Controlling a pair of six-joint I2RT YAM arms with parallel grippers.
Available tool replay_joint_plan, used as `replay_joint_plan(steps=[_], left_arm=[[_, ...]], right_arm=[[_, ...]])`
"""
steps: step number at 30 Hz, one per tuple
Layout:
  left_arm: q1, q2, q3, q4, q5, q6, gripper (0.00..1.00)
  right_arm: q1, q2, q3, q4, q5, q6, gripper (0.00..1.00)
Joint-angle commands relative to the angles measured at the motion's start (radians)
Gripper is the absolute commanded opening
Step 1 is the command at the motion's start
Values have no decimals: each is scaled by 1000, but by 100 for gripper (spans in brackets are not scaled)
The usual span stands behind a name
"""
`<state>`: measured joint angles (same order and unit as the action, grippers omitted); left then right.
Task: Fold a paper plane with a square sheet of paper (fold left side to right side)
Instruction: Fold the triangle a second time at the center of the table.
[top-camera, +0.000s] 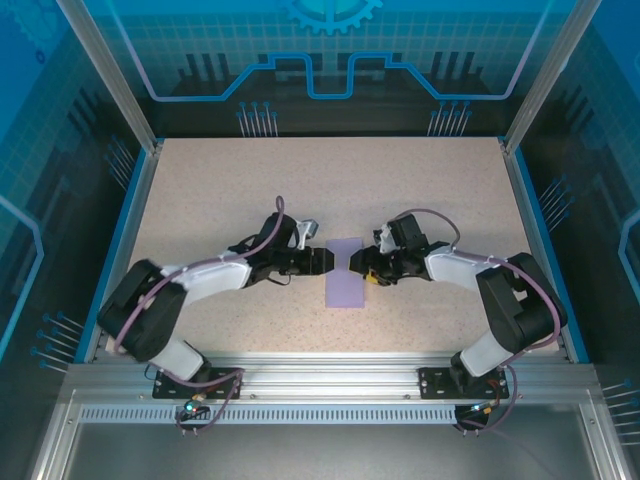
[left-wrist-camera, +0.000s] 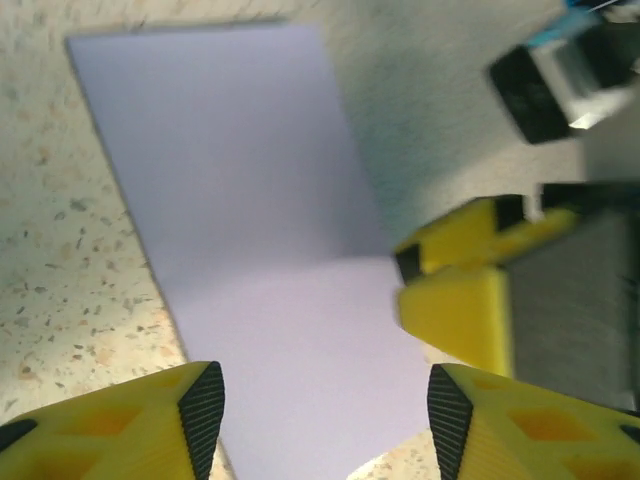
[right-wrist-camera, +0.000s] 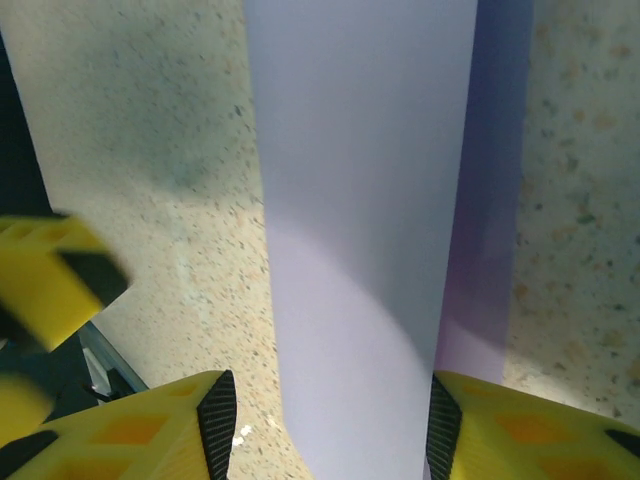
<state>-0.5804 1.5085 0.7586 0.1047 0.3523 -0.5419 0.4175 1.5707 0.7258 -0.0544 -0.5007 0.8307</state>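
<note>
Your thin lavender-purple square sheet of paper (top-camera: 345, 272) lies mid-table on the speckled beige tabletop (top-camera: 200, 190) as a narrow doubled strip. The left gripper (left-wrist-camera: 315, 410) has its fingers apart and nothing pinched. The right gripper (right-wrist-camera: 325, 420) is spread too, straddling the strip. Careful: the upper layer seems to stand off the lower along one edge, so a soft crease could spring open. With the tips this near each other, one nudge could skew the edges or knock the grippers together.

We find no readable words, numbers, labels or brand names in any view. The only sign-like mark is a pale blue gear emblem (top-camera: 331, 12) printed at the top of the blue backdrop panel (top-camera: 420, 50), in the overhead view, with angular circuit-style lines below it.
</note>
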Motion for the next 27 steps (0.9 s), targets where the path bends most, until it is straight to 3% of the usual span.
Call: replay_joint_plan(steps=[1, 8, 15, 20, 27], left_arm=[[-77, -122, -52, -75, -111, 117, 62], [-330, -254, -60, -208, -355, 245, 70], [-502, -65, 123, -344, -565, 299, 72], [-564, 108, 274, -451, -676, 304, 72], [-574, 268, 420, -584, -763, 263, 73]], right_arm=[[-19, 5, 48, -36, -33, -14, 54], [-28, 30, 90, -59, -41, -28, 54], [-28, 47, 111, -65, -45, -31, 54], [-28, 42, 119, -84, -38, -40, 53], [-26, 40, 116, -90, -36, -42, 53]])
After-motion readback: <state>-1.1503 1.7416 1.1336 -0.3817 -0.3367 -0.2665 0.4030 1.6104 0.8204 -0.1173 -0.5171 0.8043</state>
